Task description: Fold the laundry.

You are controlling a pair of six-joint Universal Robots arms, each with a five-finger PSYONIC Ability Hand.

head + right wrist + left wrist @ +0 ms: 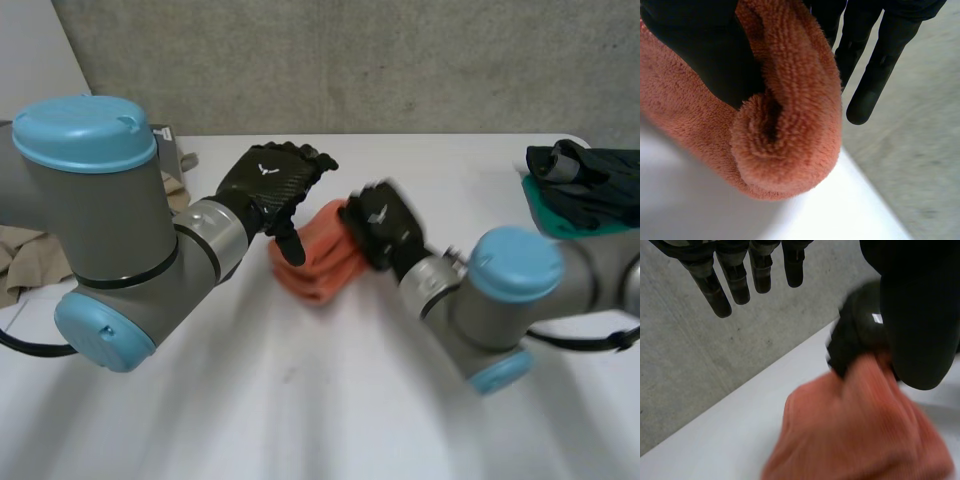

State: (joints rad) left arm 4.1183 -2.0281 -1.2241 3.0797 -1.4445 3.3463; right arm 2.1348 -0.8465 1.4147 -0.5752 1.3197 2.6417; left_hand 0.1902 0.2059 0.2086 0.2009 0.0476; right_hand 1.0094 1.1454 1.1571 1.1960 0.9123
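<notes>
An orange towel (320,265) hangs bunched from my right hand over the middle of the white table (300,400). My left hand (268,185) hovers over the towel's left side, fingers (722,285) straight, holding nothing. My right hand (385,225) is at the towel's right edge. In the right wrist view its thumb (700,50) presses into a rolled fold of the towel (790,125), with the fingers (880,65) on the fold's other side. The left wrist view shows the towel (860,430) under my left palm and the right hand (860,330) at the towel's far edge.
A pile of dark and teal clothes (585,185) sits at the table's far right. A beige cloth (25,260) lies at the left, partly behind my left arm. A grey wall (380,60) stands behind the table's far edge.
</notes>
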